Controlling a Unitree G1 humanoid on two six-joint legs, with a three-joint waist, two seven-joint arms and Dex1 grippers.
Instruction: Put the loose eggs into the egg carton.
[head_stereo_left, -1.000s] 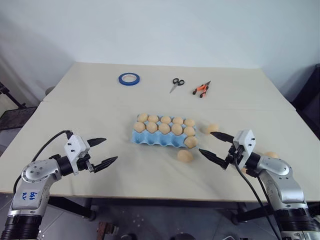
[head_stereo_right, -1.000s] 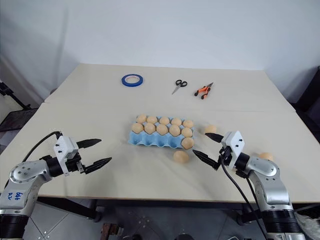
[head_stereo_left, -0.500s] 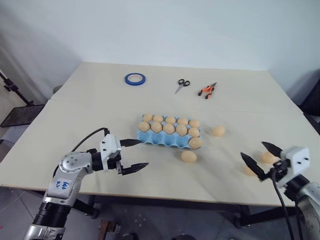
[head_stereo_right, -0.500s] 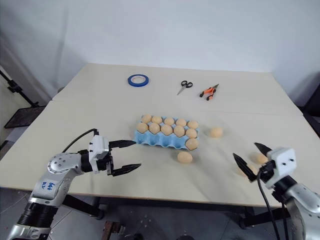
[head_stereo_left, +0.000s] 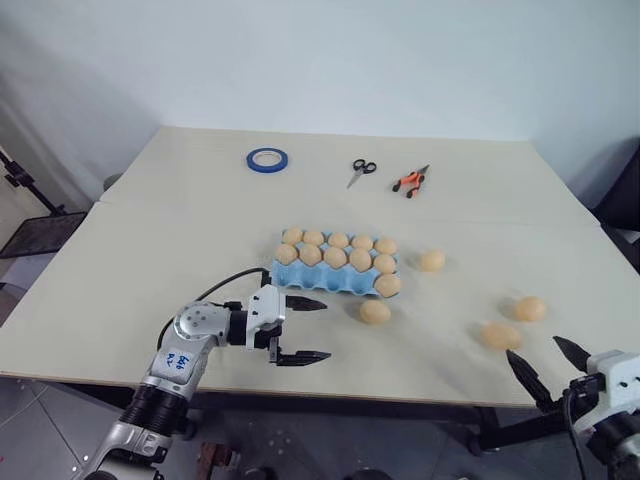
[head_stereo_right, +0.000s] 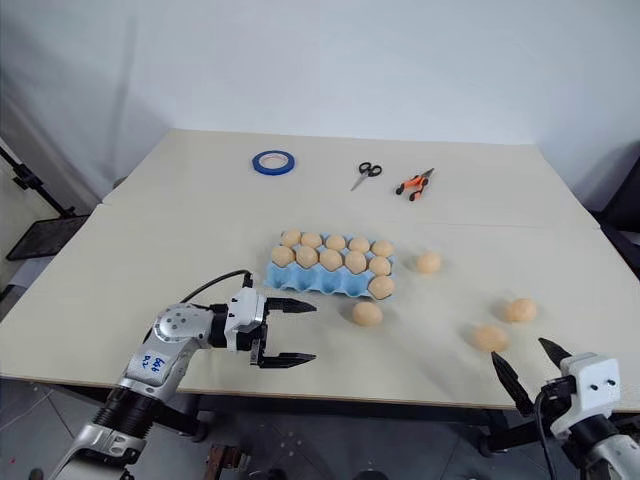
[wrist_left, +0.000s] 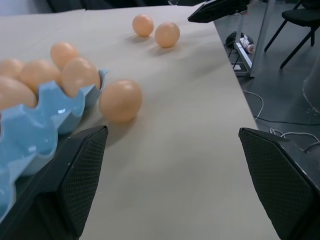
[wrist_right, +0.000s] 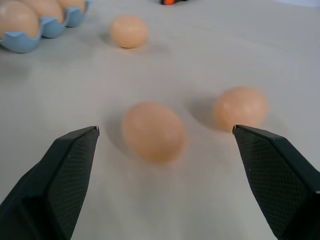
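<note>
Both tools wide open, empty: left tool (head_stereo_left: 301, 329) beside egg carton (head_stereo_left: 334, 279), right tool (head_stereo_left: 549, 360) off table edge (head_stereo_left: 420, 397).

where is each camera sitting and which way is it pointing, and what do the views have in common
Head pair: on the head, looking forward and down over the table, egg carton, tape ring, scissors; both arms show, left tool and right tool open.
Left wrist: looks along its two fingers past the carton at a loose egg.
Right wrist: looks along its fingers at two loose eggs.
Shared: carton and loose eggs appear in all.
</note>
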